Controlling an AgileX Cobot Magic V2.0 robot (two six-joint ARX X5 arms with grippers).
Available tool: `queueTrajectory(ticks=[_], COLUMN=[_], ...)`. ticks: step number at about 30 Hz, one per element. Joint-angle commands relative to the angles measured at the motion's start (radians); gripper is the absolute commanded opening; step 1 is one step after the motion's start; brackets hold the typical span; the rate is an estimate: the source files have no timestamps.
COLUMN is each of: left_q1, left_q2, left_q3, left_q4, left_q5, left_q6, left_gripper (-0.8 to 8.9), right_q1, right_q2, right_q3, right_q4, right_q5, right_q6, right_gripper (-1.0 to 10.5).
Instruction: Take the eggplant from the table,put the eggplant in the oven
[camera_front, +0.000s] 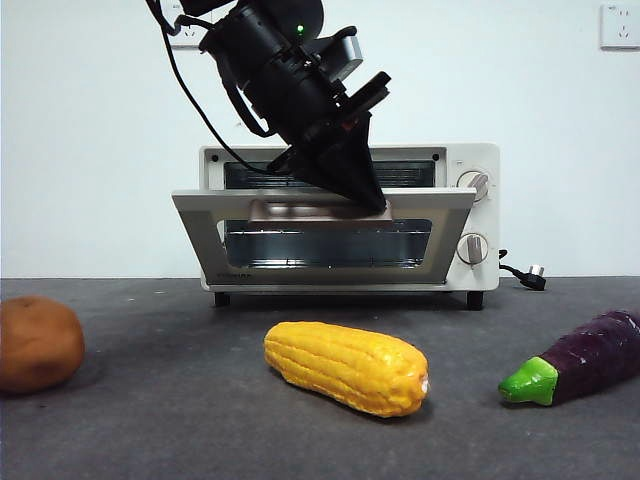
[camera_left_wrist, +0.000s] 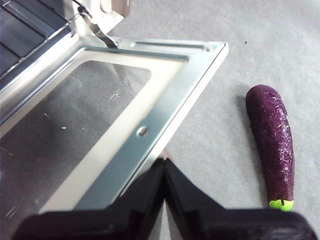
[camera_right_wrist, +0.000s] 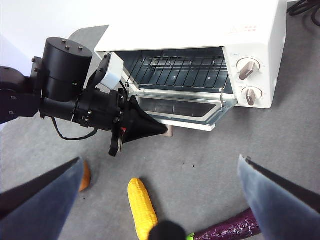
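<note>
Left end effector (camera_left_wrist: 164, 165): jaws shut and empty, pressing down on the oven (camera_front: 480, 215) door | right end effector (camera_right_wrist: 160, 172): spread wide, empty, above bench (camera_front: 200, 420) | eggplant (camera_front: 585, 360): lying beside corn cob (camera_front: 345, 366), likely light, rigid, glossy-slick; grip mid-body across its width.

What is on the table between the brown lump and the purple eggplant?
The yellow corn cob lies between the brown lump and the eggplant on the table. The front view shows all three in a row.
</note>
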Motion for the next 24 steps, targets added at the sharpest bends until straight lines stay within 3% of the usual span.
queueTrajectory(ticks=[1, 16, 24], left_q1=[-0.008, -0.009, 0.05], left_q2=[0.017, 0.007, -0.118], left_q3=[-0.009, -0.009, -0.009], left_q4=[-0.009, -0.014, -0.014], left_q5=[0.003, 0.018, 0.014], left_q6=[0.003, -0.002, -0.025], left_gripper=[-0.06, -0.06, -0.06], right_q1=[0.002, 0.002, 0.002], right_q2=[0.0, 0.0, 0.0], right_q3=[0.006, 0.006, 0.006], right_q4=[0.006, -0.007, -0.034], right_q5=[0.0, 0.0, 0.0], right_q6=[-0.007, -0.003, -0.003], right_gripper=[6.0, 6.0, 6.0])
